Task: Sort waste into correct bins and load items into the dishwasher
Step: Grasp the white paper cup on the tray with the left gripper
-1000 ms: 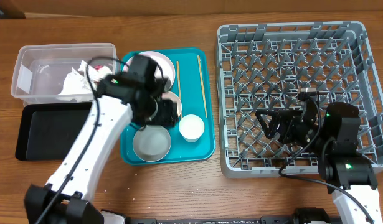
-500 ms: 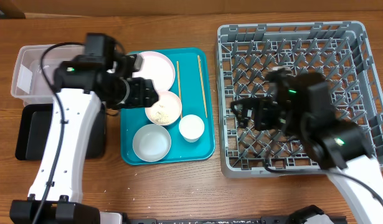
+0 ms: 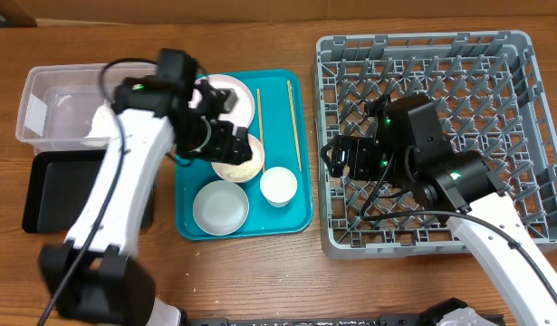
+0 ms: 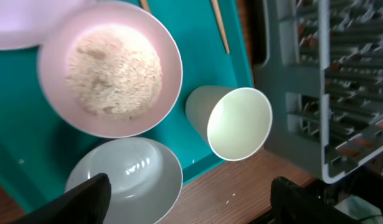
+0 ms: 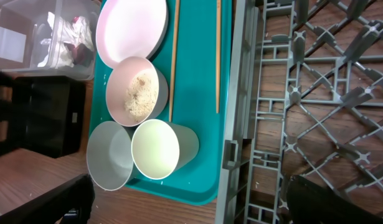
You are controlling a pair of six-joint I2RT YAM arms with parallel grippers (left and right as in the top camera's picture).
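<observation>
On the teal tray (image 3: 296, 217) sit a white plate (image 3: 225, 95), a bowl of rice (image 3: 239, 161), an empty pale bowl (image 3: 220, 206), a white cup (image 3: 278, 186) and two chopsticks (image 3: 258, 113). My left gripper (image 3: 225, 138) hovers open and empty over the rice bowl (image 4: 110, 65). My right gripper (image 3: 337, 158) is open and empty above the left wall of the grey dish rack (image 3: 495, 72), facing the cup (image 5: 157, 149). White paper with red marks (image 5: 70, 37) lies in the clear tub (image 3: 52, 100). The black tray (image 3: 70, 190) sits in front of it.
The rack holds nothing visible among its pegs (image 5: 303, 93). A few rice grains lie on the wood by the tray's front edge (image 4: 231, 198). The second chopstick (image 3: 293, 122) lies along the tray's right side.
My left arm has moved only slightly over the tray, above the rice bowl. My right arm has moved left across the rack to its left wall.
</observation>
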